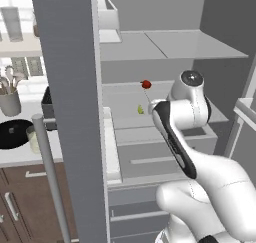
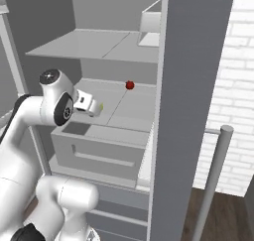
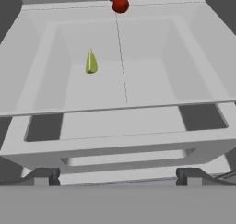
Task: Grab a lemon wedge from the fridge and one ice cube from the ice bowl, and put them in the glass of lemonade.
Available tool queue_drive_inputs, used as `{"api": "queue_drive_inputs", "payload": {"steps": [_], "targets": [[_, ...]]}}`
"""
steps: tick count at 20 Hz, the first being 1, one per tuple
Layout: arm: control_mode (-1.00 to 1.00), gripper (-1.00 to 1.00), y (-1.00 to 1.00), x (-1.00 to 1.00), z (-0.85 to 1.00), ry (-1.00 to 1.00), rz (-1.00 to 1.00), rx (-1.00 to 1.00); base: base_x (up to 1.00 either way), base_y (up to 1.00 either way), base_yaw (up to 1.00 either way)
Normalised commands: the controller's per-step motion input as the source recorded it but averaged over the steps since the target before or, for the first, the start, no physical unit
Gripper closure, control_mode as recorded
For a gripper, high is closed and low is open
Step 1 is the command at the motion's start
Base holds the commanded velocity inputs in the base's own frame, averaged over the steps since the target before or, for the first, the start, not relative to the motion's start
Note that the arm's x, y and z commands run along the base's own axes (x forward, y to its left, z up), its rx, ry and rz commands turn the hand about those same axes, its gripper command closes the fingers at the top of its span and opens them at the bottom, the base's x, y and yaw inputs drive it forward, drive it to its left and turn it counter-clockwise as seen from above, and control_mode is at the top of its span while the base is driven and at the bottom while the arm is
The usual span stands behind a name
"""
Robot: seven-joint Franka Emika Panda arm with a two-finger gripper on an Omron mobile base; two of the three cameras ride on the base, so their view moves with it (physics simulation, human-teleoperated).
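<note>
The fridge [image 1: 67,87] stands open, and my arm reaches in over its middle shelf. On that shelf lies the lemon wedge [image 3: 91,62], small and yellow-green, also seen from the sides [image 1: 140,109] [image 2: 101,106]. My gripper [image 3: 118,177] is open, its fingertips [image 3: 44,176] wide apart with nothing between them. It is short of the wedge, which lies ahead and a little left of centre. On the counter left of the fridge are the black ice bowl [image 1: 12,133] and the glass of lemonade [image 1: 33,139] beside it.
A small red fruit [image 3: 120,3] sits at the back of the same shelf. A drawer [image 2: 99,153] lies below the shelf's front edge. The open fridge doors [image 2: 193,86] flank the arm. A grey utensil cup [image 1: 9,101] stands on the counter.
</note>
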Motion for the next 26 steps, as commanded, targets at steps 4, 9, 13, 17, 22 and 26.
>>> {"api": "queue_drive_inputs", "payload": {"steps": [4, 9, 13, 17, 22, 26], "targets": [[-1.00, -1.00, 0.00, 0.42, 0.00, 0.15, 0.00, 0.00, 0.00, 0.00, 0.00], [-1.00, -1.00, 0.01, 0.14, -0.15, 0.24, 0.01, 0.00, 0.00, 0.00, 0.00], [-1.00, -1.00, 0.13, 0.15, -0.62, 0.07, 0.03, 0.00, 0.00, 0.00, 0.00], [-1.00, -1.00, 0.13, 0.29, -0.60, 0.01, 0.02, 0.00, 0.00, 0.00, 0.00], [-1.00, -1.00, 0.10, 0.37, -0.26, 0.00, 0.00, 0.00, 0.00, 0.00, 0.00], [-1.00, -1.00, 0.03, 0.56, -0.19, 0.00, 0.00, 0.00, 0.00, 0.00, 0.00]]}}
